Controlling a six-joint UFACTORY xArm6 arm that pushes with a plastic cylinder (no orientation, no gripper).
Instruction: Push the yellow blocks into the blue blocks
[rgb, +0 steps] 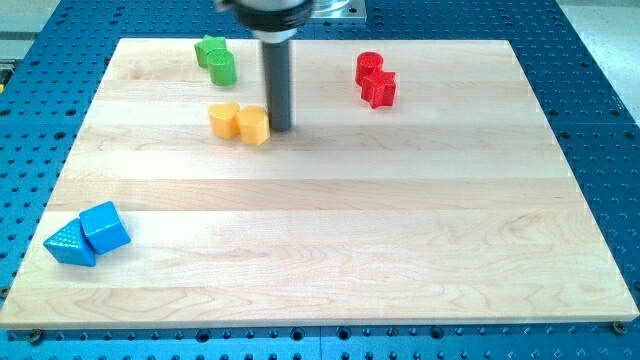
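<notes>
Two yellow blocks sit touching at the upper left of the wooden board (330, 220): a heart-shaped one (224, 118) and a chunkier one (253, 125) to its right. My tip (279, 129) stands right against the right side of the chunkier yellow block. Two blue blocks lie touching at the board's lower left corner: a cube (104, 226) and a triangular one (68, 244) to its left. The yellow pair is far from the blue pair, up and to the right of it.
Two green blocks (216, 59) sit touching near the board's top edge, left of the rod. Two red blocks (375, 79) sit touching at the upper right of centre. A blue perforated table (600, 90) surrounds the board.
</notes>
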